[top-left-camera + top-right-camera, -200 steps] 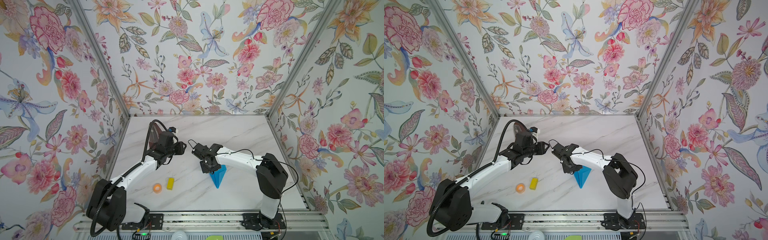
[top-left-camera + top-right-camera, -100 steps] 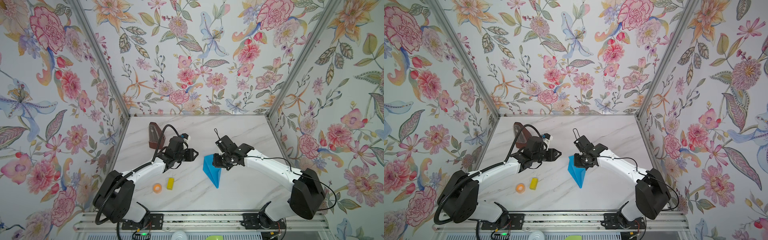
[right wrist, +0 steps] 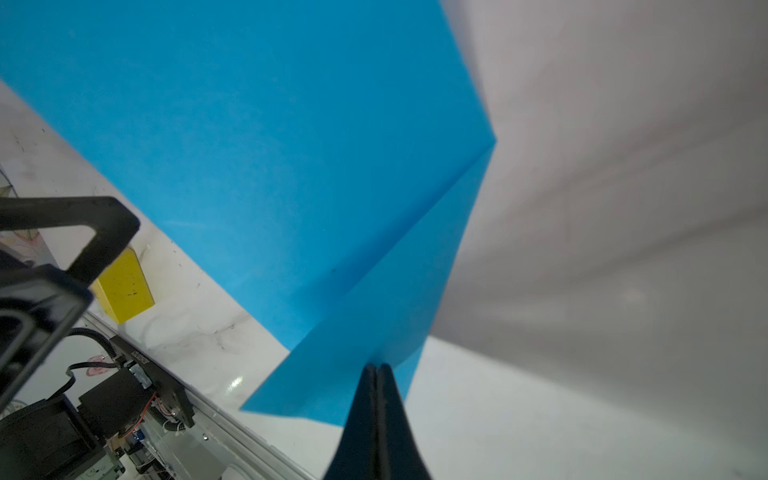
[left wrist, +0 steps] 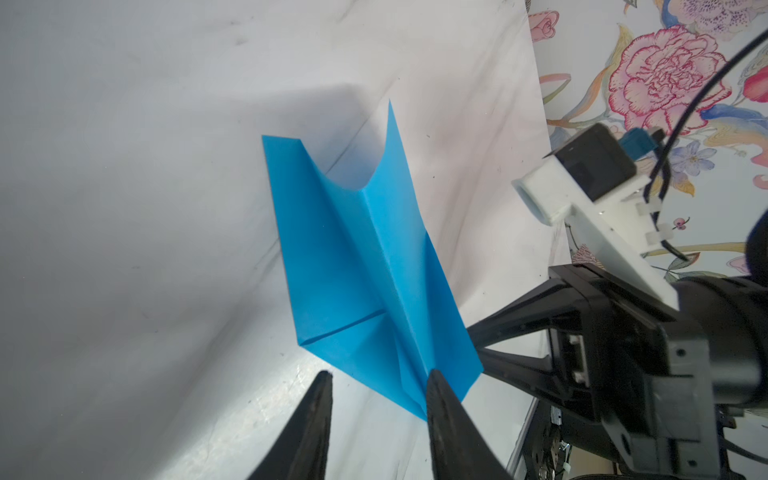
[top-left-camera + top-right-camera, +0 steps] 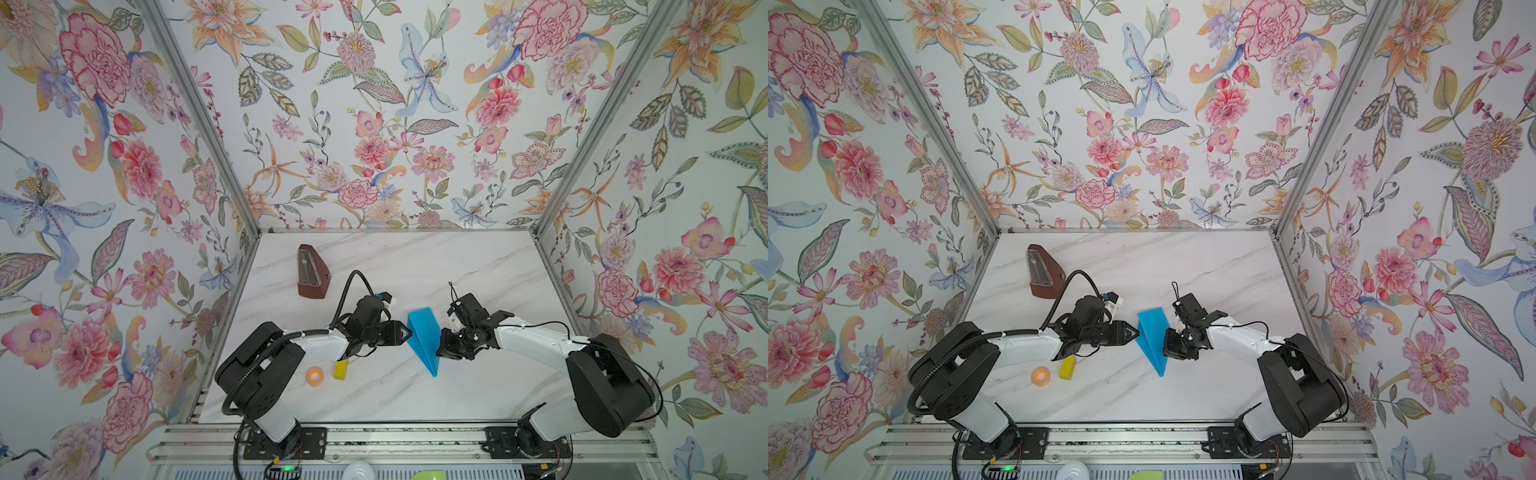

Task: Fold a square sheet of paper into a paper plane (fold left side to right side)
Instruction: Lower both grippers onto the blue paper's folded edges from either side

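The square sheet of paper is folded into a bright blue, pointed paper plane (image 5: pixel 423 337) (image 5: pixel 1152 336) near the middle of the marble table, nose toward the front. In the left wrist view, one wing of the paper plane (image 4: pixel 361 270) stands up from its centre crease. My left gripper (image 5: pixel 409 331) (image 5: pixel 1137 332) (image 4: pixel 378 376) is open at the plane's left edge, one fingertip (image 4: pixel 432 376) over its near corner. My right gripper (image 5: pixel 439 354) (image 5: pixel 1165 353) (image 3: pixel 376 368) is shut, its tips against the right side of the plane (image 3: pixel 270 145).
A brown metronome (image 5: pixel 309 274) (image 5: pixel 1042 272) stands at the back left. An orange tape roll (image 5: pixel 314 376) (image 5: pixel 1041 376) and a small yellow block (image 5: pixel 340 369) (image 5: pixel 1067 368) (image 3: pixel 122 289) lie under the left forearm. Floral walls enclose three sides.
My left gripper moved right, up to the plane's left edge. My right arm swung out to the right side of the plane, which shifted slightly left, and its jaws closed.
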Available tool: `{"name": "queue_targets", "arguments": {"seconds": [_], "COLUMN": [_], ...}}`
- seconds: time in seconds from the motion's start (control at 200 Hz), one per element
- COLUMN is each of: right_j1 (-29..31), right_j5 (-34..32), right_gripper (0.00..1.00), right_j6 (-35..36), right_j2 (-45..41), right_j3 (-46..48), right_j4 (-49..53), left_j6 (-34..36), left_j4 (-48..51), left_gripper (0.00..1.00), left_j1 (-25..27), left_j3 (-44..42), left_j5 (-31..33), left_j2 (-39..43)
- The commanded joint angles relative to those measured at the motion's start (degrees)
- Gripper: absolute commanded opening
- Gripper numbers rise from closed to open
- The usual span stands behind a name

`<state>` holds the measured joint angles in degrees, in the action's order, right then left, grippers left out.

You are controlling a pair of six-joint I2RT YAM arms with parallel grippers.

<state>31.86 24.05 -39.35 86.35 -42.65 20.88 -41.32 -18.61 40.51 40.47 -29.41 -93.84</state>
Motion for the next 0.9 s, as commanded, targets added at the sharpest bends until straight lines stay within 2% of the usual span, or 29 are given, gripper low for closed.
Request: {"name": "queue_targets", "arguments": {"seconds": [0.0, 0.225, 0.566, 0.746, 0.896], "right_j1": [0.6, 1.6, 2.7, 3.1, 3.6], "right_j5": [4.5, 5.4, 5.0, 5.0, 5.1], "right_gripper": [0.02, 0.02, 0.01, 0.01, 0.01], "right_j6": [-2.3, -4.7, -7.0, -7.4, -7.7], "right_j2": [2.1, 4.5, 5.0, 5.4, 5.7], "right_j3": [1.3, 2.8, 3.8, 4.0, 3.9], "right_j4": [-8.2, -12.6, -15.2, -15.8, -16.1], "left_j6": [-0.9, -0.9, -1.9, -2.7, -2.8], "left_j4": [-2.9, -2.5, -0.5, 0.6, 0.7], "left_gripper": [0.42, 0.45, 0.47, 0.44, 0.37], "left_j1": [-0.1, 1.2, 3.7, 4.0, 4.1], "left_j3": [-0.9, -2.1, -1.5, -0.9, -0.2], "left_j5": [-1.5, -3.6, -2.5, -1.4, -1.3], "left_j2": [0.2, 0.0, -2.6, -4.1, -4.5]}}
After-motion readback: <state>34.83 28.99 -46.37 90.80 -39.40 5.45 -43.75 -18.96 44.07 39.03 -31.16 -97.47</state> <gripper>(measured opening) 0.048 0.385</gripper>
